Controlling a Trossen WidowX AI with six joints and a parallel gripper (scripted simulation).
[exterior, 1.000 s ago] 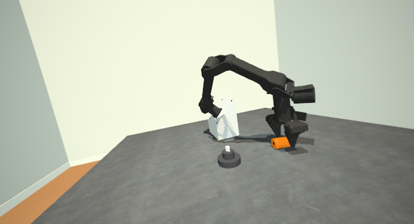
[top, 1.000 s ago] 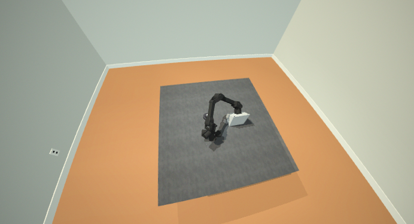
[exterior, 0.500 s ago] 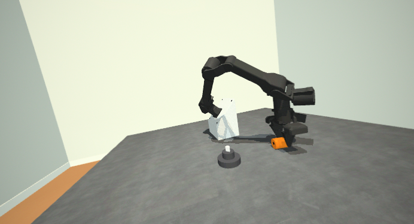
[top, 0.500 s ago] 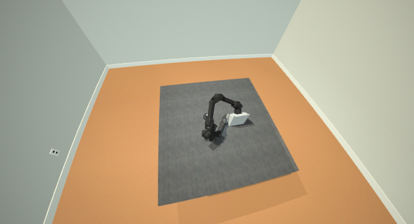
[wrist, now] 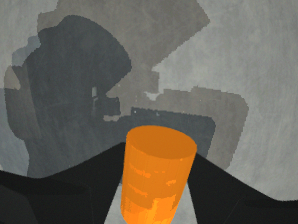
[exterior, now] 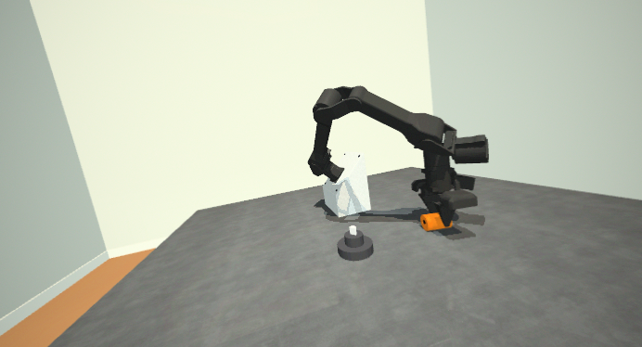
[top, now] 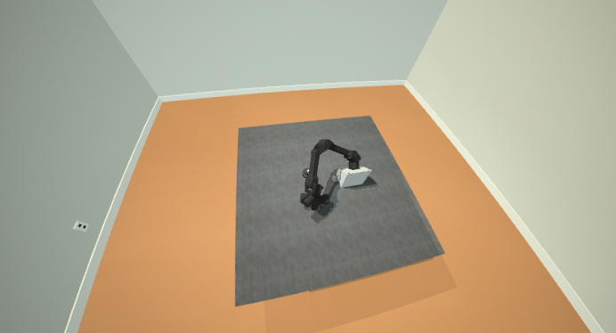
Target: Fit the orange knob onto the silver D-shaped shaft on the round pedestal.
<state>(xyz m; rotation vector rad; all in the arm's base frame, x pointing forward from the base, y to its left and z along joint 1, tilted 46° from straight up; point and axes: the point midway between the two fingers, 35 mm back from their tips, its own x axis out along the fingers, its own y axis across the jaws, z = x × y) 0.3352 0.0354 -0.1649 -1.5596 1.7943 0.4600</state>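
The orange knob [exterior: 431, 222] [wrist: 159, 172] lies on its side on the dark table top. A small dark hole shows in its left end in the exterior view; the end facing up the wrist view is plain. My gripper [exterior: 441, 221] [wrist: 157, 152] points down and is shut on the knob, one finger against each side. The dark round pedestal [exterior: 354, 250] [top: 304, 174] stands upright to the left of the knob and nearer the camera in the exterior view, with the pale shaft [exterior: 353, 229] on top. The shaft's flat side cannot be made out. The knob is hidden in the top view.
A white angular block [top: 355, 177] [exterior: 357, 189] stands at the arm's base, behind the pedestal in the exterior view. The arm [top: 314, 164] [exterior: 390, 110] arches from it to the gripper. Shadows of the arm fall around the knob. The grey table top [top: 276, 253] [exterior: 260, 282] has orange floor beyond its edges.
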